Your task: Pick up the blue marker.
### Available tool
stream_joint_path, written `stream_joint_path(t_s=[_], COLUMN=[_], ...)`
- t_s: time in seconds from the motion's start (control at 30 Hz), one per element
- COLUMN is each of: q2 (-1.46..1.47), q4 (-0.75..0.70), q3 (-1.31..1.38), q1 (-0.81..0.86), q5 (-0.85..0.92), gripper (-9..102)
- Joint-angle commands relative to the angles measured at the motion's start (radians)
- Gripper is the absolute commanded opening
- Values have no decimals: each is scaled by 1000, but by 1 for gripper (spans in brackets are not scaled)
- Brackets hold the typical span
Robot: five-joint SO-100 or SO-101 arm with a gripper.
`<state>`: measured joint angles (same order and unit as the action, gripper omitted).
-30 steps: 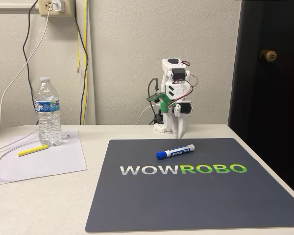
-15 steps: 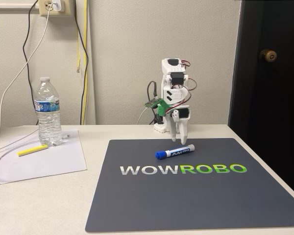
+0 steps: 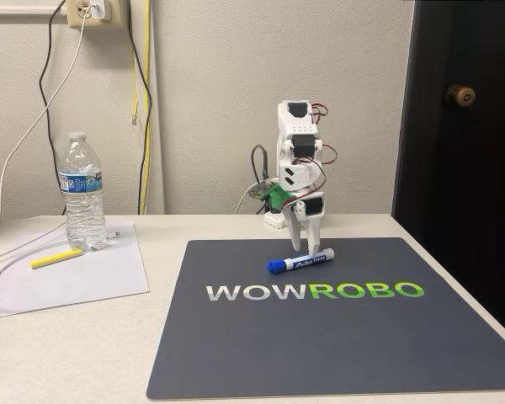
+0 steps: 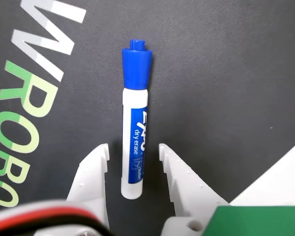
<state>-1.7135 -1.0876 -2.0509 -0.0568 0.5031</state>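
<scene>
The jaws stand narrowly apart, straddling the blue marker [image 4: 135, 128] on either side without touching it.

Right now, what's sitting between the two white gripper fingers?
In the wrist view, the white-barrelled, blue-capped marker lies on the dark mat with its tail end between the open gripper's fingers; mat shows on either side of it.

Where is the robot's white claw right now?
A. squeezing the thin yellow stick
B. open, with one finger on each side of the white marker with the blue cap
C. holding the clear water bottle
B: in the wrist view the gripper is open, its fingers straddling the white marker with the blue cap lying on the dark mat.
</scene>
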Motion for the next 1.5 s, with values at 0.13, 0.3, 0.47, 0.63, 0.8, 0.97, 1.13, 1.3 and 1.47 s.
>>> stream_joint_path(t_s=[0.13,0.3,0.47,0.63,0.8,0.97,1.13,1.3,1.47], q2=[34,38,41,25,12,18,12,-21,-81], q4=[28,54,67,80,103,112,109,123,135], q3=[-6,-29,-32,-25,-25,-31,-26,-20,-20], q1=[-28,-38,-40,-48,-51,-55,-55,-57,-61], q5=[-69,-78,-89,-124,-152,-158,-158,-172,-172], gripper=[24,24,18,10,5,5,5,5,5])
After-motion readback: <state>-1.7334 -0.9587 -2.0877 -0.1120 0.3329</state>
